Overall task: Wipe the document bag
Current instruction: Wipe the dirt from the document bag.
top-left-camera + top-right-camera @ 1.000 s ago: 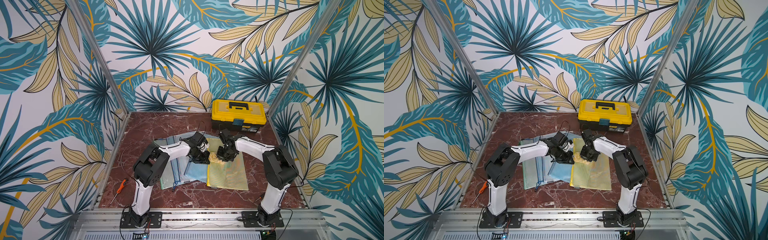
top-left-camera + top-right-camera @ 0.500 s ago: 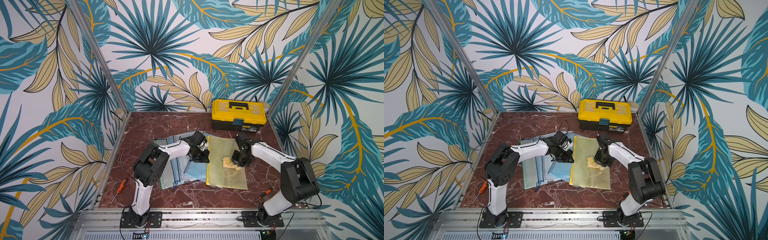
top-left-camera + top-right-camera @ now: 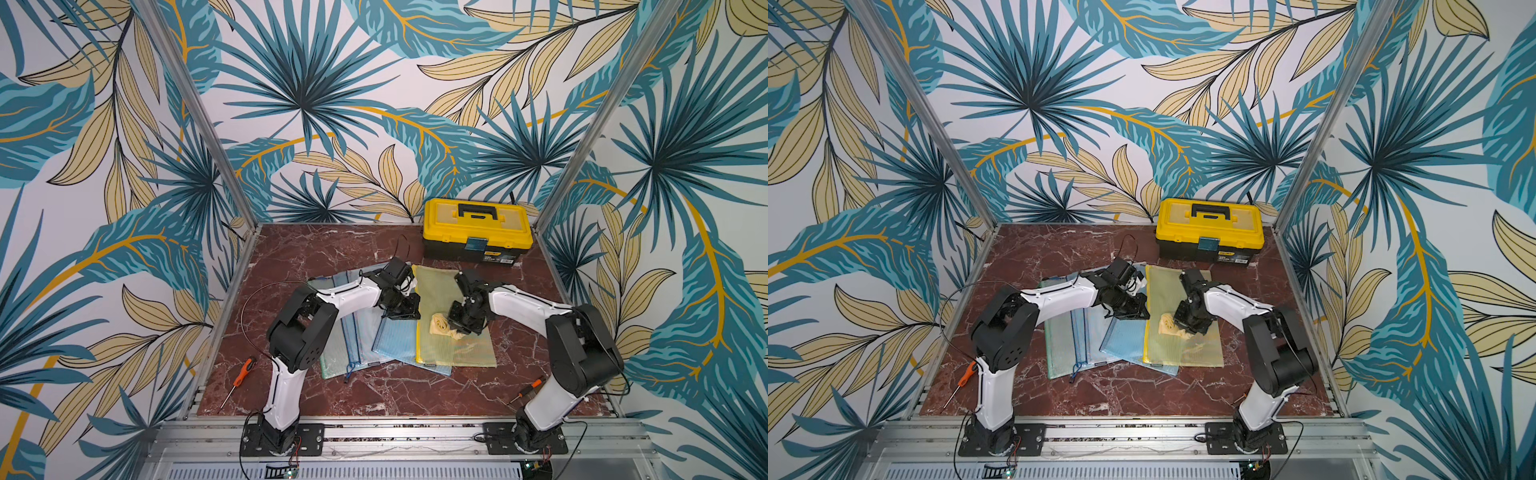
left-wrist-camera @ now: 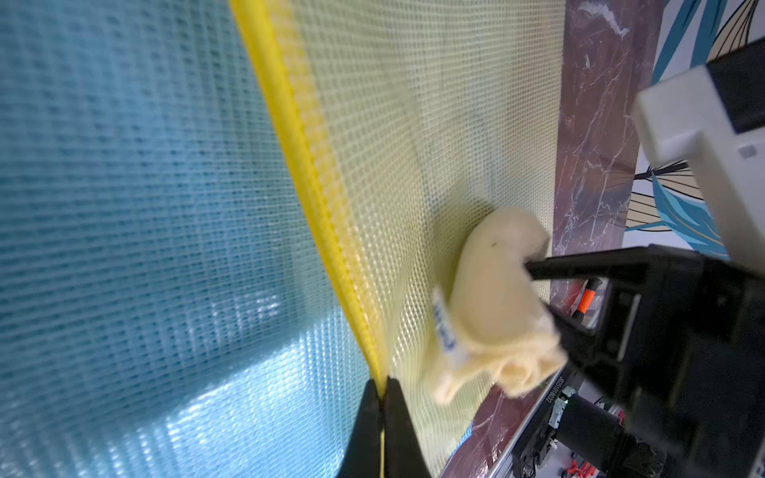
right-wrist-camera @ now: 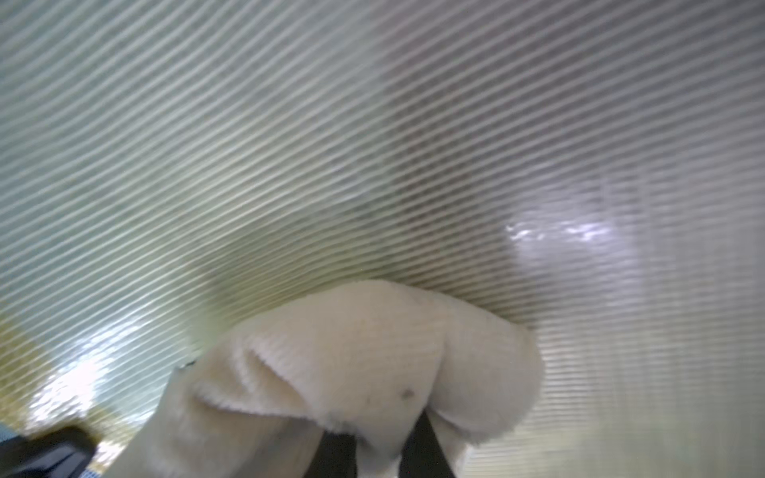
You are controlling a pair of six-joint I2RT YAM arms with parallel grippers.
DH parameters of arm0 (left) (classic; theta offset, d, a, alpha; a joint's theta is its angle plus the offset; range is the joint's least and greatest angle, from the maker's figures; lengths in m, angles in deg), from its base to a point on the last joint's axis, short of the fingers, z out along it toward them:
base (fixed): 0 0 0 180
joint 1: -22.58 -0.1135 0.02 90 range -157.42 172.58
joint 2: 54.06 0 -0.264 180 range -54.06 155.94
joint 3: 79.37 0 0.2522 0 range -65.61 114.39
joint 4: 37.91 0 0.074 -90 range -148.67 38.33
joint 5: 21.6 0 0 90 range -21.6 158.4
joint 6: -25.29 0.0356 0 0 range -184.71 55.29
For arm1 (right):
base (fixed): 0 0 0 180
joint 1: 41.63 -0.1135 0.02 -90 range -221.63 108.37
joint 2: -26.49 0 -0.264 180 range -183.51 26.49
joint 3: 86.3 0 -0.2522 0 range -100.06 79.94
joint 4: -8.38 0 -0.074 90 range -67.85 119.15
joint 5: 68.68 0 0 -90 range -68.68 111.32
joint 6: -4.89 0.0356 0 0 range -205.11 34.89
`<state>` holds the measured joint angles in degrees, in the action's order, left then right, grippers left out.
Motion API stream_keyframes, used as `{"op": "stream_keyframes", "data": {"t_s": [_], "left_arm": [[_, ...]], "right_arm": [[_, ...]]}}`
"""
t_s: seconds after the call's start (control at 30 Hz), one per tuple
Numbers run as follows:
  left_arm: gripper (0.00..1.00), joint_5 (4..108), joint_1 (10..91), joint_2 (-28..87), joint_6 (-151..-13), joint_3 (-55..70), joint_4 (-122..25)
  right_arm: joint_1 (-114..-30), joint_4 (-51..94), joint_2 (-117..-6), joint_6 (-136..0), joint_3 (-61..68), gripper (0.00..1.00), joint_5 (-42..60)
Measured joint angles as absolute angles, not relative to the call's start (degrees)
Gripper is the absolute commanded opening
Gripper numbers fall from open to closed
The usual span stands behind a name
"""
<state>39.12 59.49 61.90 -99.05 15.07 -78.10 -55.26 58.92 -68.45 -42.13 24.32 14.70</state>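
The right gripper's [image 5: 378, 451] pinched cream fleece cloth [image 5: 364, 356] may tug the yellow mesh document bag [image 3: 440, 291] from the left gripper's [image 4: 383, 393] seemingly shallow edge-pinch.

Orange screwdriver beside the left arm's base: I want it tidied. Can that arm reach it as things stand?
Probably not yet: the left gripper is shut on the edge of the yellow document bag. The orange screwdriver lies unobstructed, close by.
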Motion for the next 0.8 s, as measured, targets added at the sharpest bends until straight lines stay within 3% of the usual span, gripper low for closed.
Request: {"op": "stream_keyframes", "data": {"t_s": [0.1, 0.2, 0.53, 0.8], "left_arm": [[0.00, 39.03, 58.70, 61.90, -99.03, 14.68, -78.04], [0.00, 39.12, 57.94, 61.90, -99.01, 14.20, -78.08], [0.00, 39.58, 57.35, 61.90, -99.03, 14.13, -78.08], [0.00, 39.64, 57.04, 61.90, -98.97, 14.07, -78.06]], "right_arm": [[-46.08, 62.20, -64.58, -44.47, 27.36, 0.00, 17.74], [-44.42, 64.86, -63.58, -45.74, 27.30, 0.00, 19.08], [-68.90, 61.83, -66.75, -40.66, 19.71, 0.00, 13.98], [-68.72, 60.71, -70.81, -39.31, 21.72, 0.00, 13.24]]}}
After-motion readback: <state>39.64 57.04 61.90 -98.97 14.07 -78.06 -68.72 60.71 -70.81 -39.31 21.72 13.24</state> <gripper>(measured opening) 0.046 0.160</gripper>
